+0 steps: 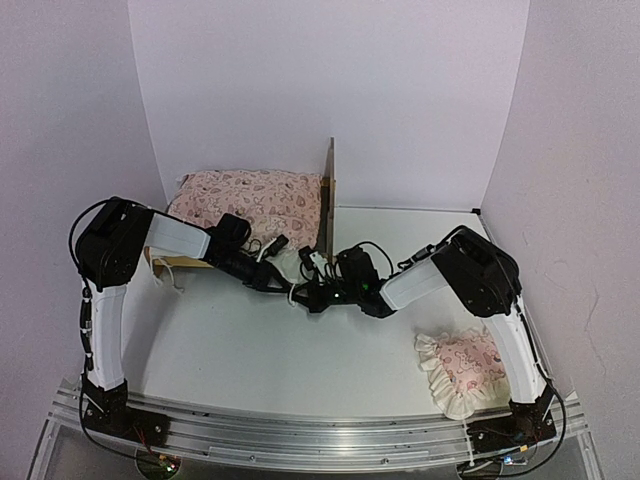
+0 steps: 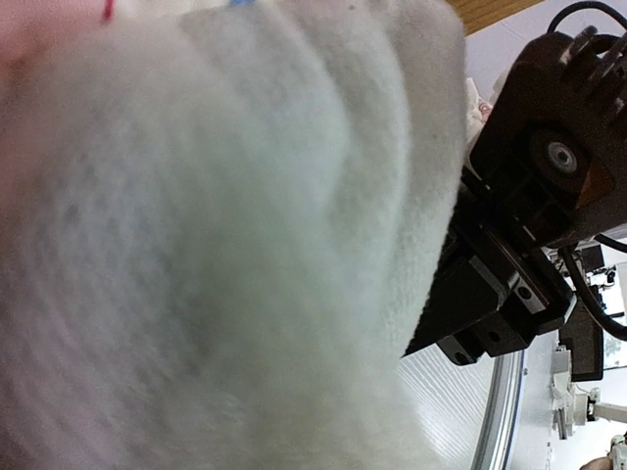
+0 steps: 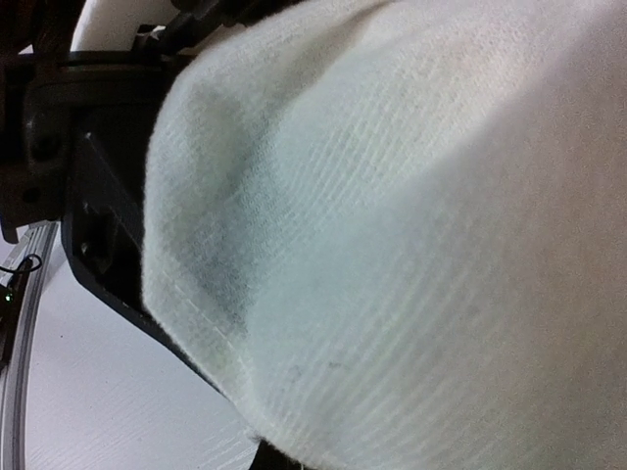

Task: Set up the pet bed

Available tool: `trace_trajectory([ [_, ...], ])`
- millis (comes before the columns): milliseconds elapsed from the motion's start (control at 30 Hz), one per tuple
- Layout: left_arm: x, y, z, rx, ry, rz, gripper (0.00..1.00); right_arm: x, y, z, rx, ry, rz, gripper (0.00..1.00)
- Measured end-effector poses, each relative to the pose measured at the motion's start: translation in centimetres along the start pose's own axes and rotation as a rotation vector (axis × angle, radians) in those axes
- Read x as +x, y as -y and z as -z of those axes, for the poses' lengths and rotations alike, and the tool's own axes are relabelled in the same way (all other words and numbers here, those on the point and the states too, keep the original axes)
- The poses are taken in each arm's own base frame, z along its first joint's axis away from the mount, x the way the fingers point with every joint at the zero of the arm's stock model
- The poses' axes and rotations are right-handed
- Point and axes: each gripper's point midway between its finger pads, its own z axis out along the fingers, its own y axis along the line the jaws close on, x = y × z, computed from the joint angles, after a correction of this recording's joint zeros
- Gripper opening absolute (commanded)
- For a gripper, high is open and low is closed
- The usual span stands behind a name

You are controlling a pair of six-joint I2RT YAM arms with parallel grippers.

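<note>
Well, the pet bed sits back left on the white table, cushion already on it, but the pillow lies apart at near right. Mid-table a white cloth is bunched between the arms: right claw pressed together, left claw I cannot tell; plain white walls around

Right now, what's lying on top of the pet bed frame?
A pink heart-print mattress covers the pet bed, its headboard upright at the right end. The base beneath is hidden; the left arm crosses the near edge.
</note>
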Motion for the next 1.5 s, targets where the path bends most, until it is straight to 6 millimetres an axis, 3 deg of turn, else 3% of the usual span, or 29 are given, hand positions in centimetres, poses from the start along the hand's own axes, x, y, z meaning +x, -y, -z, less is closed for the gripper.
trace_trajectory([
  [100, 0.1, 0.0, 0.0, 0.001, 0.000, -0.002, 0.00, 0.0, -0.1, 0.0, -0.010, -0.003, -0.001, 0.01],
  [300, 0.1, -0.2, 0.0, -0.013, -0.004, 0.003, 0.00, 0.4, 0.2, 0.1, 0.005, -0.005, -0.011, 0.21],
  [467, -0.1, -0.4, 0.2, -0.047, -0.023, 0.021, 0.00, 2.0, 0.9, 1.3, 0.064, -0.036, -0.029, 0.26],
  [567, -0.2, -0.5, 0.5, -0.067, -0.040, 0.043, 0.00, 2.0, 0.8, 2.4, 0.094, -0.042, -0.036, 0.27],
  [833, 0.1, -0.8, 0.9, -0.096, -0.068, 0.059, 0.00, -0.9, -0.1, 4.7, 0.147, 0.009, -0.009, 0.26],
  [1067, 0.3, -1.6, 2.3, -0.147, -0.076, 0.094, 0.00, 0.9, 2.3, 5.4, 0.294, -0.054, -0.028, 0.25],
  [1167, 0.3, -1.8, 2.4, -0.159, -0.077, 0.095, 0.00, 1.0, 3.1, 5.0, 0.347, -0.073, -0.017, 0.25],
  [1500, 0.5, -2.0, 2.5, -0.169, -0.083, 0.072, 0.00, 0.7, 3.9, 0.9, 0.472, -0.057, 0.058, 0.22],
])
